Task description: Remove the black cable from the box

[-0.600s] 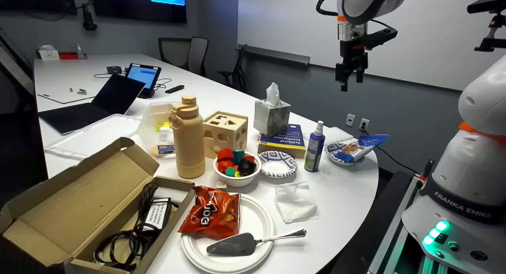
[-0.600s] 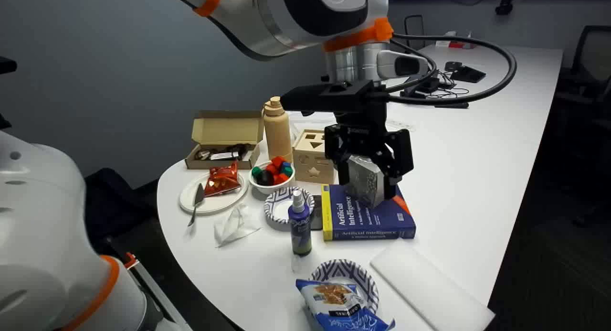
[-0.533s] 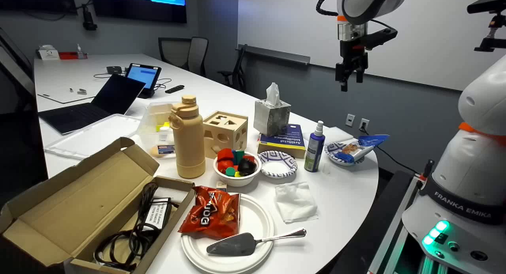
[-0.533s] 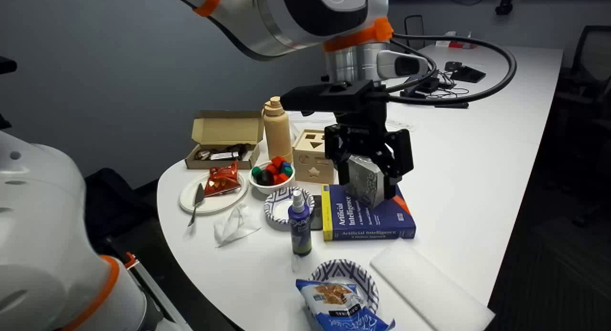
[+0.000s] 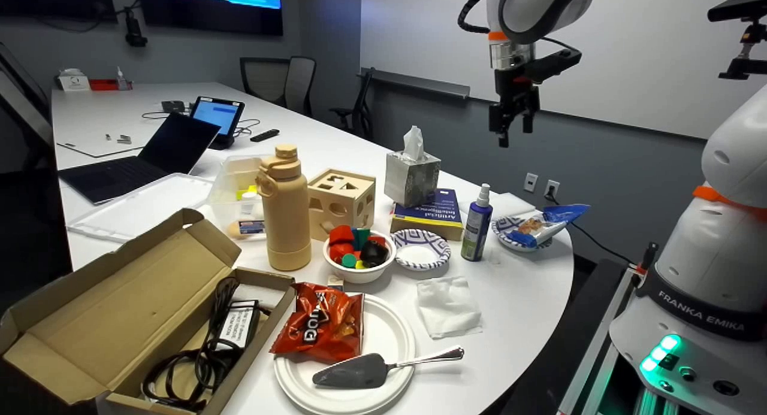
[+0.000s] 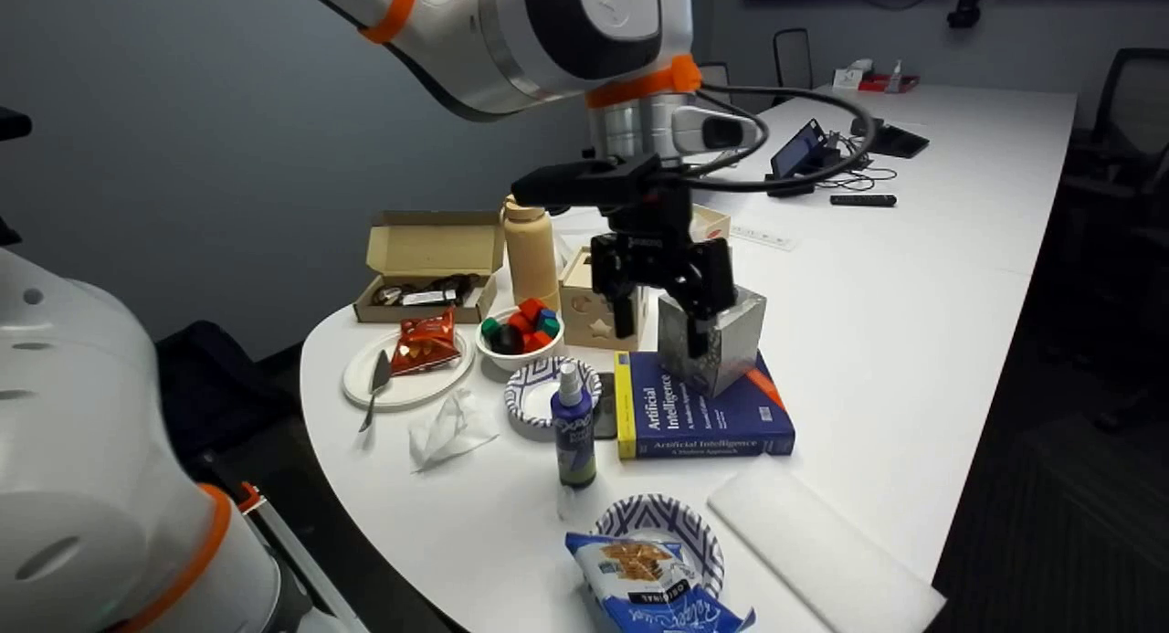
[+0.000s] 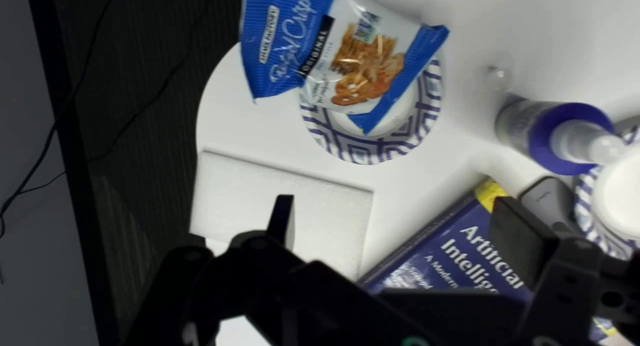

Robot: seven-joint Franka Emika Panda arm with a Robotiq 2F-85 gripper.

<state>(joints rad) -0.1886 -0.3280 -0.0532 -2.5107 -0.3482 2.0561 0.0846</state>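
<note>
The black cable (image 5: pixel 207 361) lies coiled in the open cardboard box (image 5: pixel 129 307), with a black adapter bearing a white label (image 5: pixel 239 323) beside it. In an exterior view the box (image 6: pixel 437 251) stands at the far table end, and the cable (image 6: pixel 459 284) shows small inside. My gripper (image 5: pixel 515 133) is high above the table, far from the box. In an exterior view the gripper (image 6: pixel 661 336) shows in front of the tissue box. In the wrist view the gripper (image 7: pixel 397 206) has its fingers wide apart with nothing between them. The cable and box are out of the wrist view.
A tan bottle (image 5: pixel 287 214), a wooden shape cube (image 5: pixel 341 202) and a bowl of blocks (image 5: pixel 359 271) stand near the box. A plate with a red chip bag (image 5: pixel 323 325) lies beside it. A tissue box (image 5: pixel 412 176) on a blue book and a spray bottle (image 5: pixel 476 226) stand further along.
My gripper has moved left in both exterior views, toward the box side, and slightly down in an exterior view. It stays open. The objects on the table have not moved.
</note>
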